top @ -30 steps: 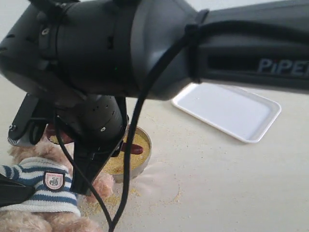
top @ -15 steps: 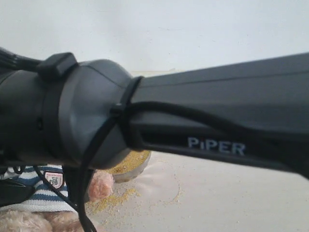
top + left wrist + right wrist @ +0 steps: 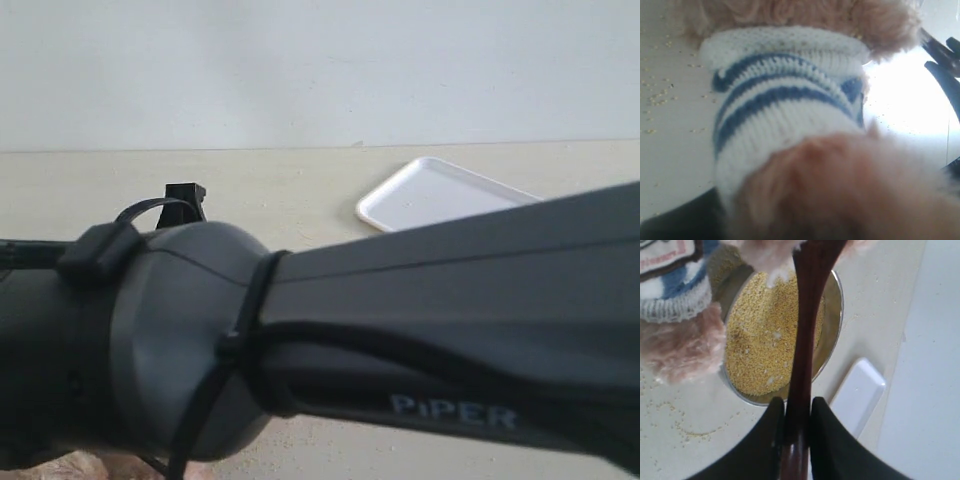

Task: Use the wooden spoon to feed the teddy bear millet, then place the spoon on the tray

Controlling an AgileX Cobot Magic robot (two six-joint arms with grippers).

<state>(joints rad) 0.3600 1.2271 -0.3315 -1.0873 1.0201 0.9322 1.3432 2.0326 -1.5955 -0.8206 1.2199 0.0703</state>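
Wooden spoon (image 3: 807,315): handle pinched in right gripper (image 3: 798,410), tip above millet (image 3: 760,340), at teddy bear (image 3: 785,115) fur. Left gripper: grip cannot be told. Hold your spoon level and touch the muzzle gently.

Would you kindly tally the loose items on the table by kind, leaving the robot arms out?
Teddy bear: 1
Steel bowl of millet: 1
Wooden spoon: 1
White tray: 1
Total: 4
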